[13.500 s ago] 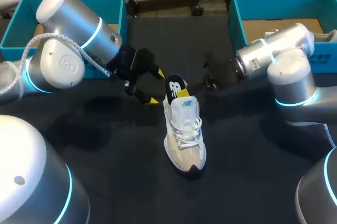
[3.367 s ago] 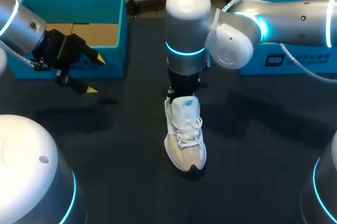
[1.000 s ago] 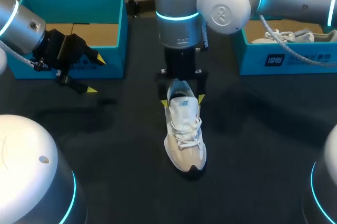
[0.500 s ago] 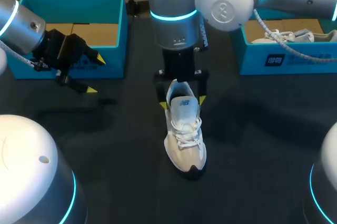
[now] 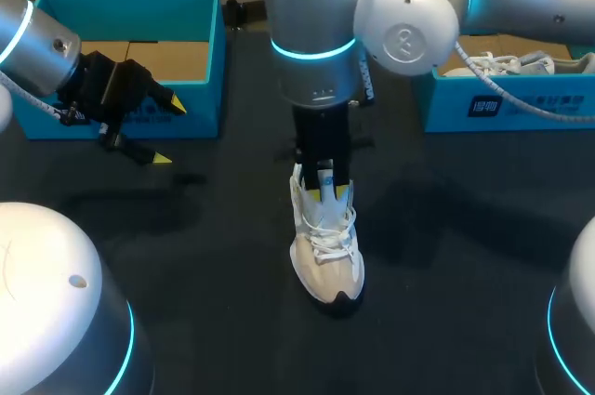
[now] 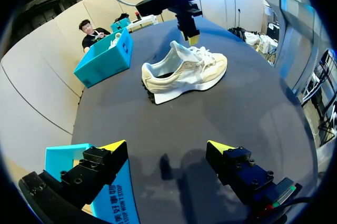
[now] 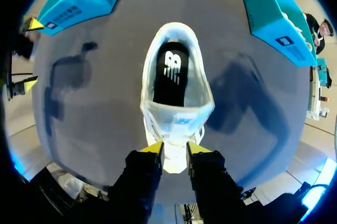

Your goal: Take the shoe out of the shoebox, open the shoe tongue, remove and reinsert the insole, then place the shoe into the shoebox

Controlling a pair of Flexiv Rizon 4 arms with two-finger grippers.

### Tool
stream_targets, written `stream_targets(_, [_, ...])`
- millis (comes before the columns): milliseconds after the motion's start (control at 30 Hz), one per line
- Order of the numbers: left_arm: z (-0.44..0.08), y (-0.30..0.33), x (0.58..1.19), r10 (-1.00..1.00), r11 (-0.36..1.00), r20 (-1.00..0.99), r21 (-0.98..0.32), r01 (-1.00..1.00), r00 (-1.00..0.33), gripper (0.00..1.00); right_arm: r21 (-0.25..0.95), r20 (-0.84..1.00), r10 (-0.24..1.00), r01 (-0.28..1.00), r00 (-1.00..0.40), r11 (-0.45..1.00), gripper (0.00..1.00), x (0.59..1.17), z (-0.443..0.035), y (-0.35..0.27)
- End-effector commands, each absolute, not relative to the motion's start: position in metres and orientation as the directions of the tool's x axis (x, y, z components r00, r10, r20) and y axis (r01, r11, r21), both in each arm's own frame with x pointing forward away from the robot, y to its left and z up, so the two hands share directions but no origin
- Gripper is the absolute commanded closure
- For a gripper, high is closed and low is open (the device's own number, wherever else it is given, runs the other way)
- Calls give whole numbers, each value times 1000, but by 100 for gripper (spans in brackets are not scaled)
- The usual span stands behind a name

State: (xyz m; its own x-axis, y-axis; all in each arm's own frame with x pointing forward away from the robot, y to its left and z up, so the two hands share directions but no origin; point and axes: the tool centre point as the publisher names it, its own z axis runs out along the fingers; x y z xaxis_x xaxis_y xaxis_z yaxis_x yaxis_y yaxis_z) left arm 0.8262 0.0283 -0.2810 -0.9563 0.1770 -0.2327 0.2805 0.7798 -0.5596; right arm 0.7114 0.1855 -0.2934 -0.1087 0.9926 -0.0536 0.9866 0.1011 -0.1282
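1. Your shoe [image 5: 325, 251] stands on its sole mid-table [image 5: 446, 256], outside both boxes, toe toward you and heel away.
2. Your right gripper [image 7: 175, 149] comes straight down over the shoe's laced front. Its fingers are drawn close together and pinch the tongue [image 7: 178, 126] from two sides.
3. In the right wrist view the shoe's opening lies just ahead of those fingers, and the black insole [image 7: 171, 71] sits flat inside it.
4. Your left gripper [image 5: 167, 132] hangs off to the left, well apart from the shoe and just in front of the left box [image 5: 200, 14]. Its fingers are spread wide with nothing between them.
5. The right box [image 5: 521, 107] sits at the far right, with a second shoe [image 5: 521, 62] lying in it.
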Motion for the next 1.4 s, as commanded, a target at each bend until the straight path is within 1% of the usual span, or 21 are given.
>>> stream_targets(33, [-280,29,825,178,780,-233,-558,282,-956,0,-124,-12,992,985,-125,122,78,722,-309,182])
stream_targets(100, [-280,29,825,178,780,-233,-558,282,-956,0,-119,3,990,983,-141,141,78,729,-315,184])
stream_targets(300, [-280,29,825,178,780,-233,-558,282,-956,0,-129,13,987,978,-162,162,72,741,-326,182])
stream_targets(333, [-280,29,825,178,780,-233,-558,282,-956,0,-123,10,986,978,-168,168,70,742,-325,182])
stream_targets(500, [-280,29,825,178,780,-233,-558,282,-956,0,-92,-21,985,981,-173,170,69,741,-308,177])
stream_targets(600, [-280,29,825,178,780,-233,-558,282,-956,0,-88,-24,983,980,-183,181,67,741,-305,176])
stream_targets(700, [-280,29,825,178,780,-233,-558,282,-956,0,-90,-1,979,975,-202,201,66,745,-315,176])
stream_targets(867, [-280,29,825,178,780,-233,-558,282,-956,0,-107,53,973,968,-224,228,65,756,-346,176])
stream_targets(1000, [-280,29,825,178,780,-233,-558,282,-956,0,-56,42,968,966,-249,251,62,757,-337,175])
stream_targets(1033, [-280,29,825,178,780,-233,-558,282,-956,0,-30,21,962,962,-271,272,62,757,-334,173])
stream_targets(1100, [-280,29,825,178,780,-233,-558,282,-956,0,46,-18,929,928,-370,371,61,760,-323,172])
stream_targets(1167, [-280,29,825,178,780,-233,-558,282,-956,0,83,-23,890,886,-455,456,61,763,-316,171])
stream_targets(1233, [-280,29,825,178,780,-233,-558,282,-956,0,112,-47,839,832,-542,543,67,769,-309,168])
stream_targets(1267, [-280,29,825,178,780,-233,-558,282,-956,0,134,-60,801,790,-596,598,67,772,-306,168])
stream_targets(1333, [-280,29,825,178,780,-233,-558,282,-956,0,145,-89,727,713,-681,686,64,779,-299,171])
stream_targets(1400, [-280,29,825,178,780,-233,-558,282,-956,0,109,-118,611,601,-783,792,62,787,-295,178])
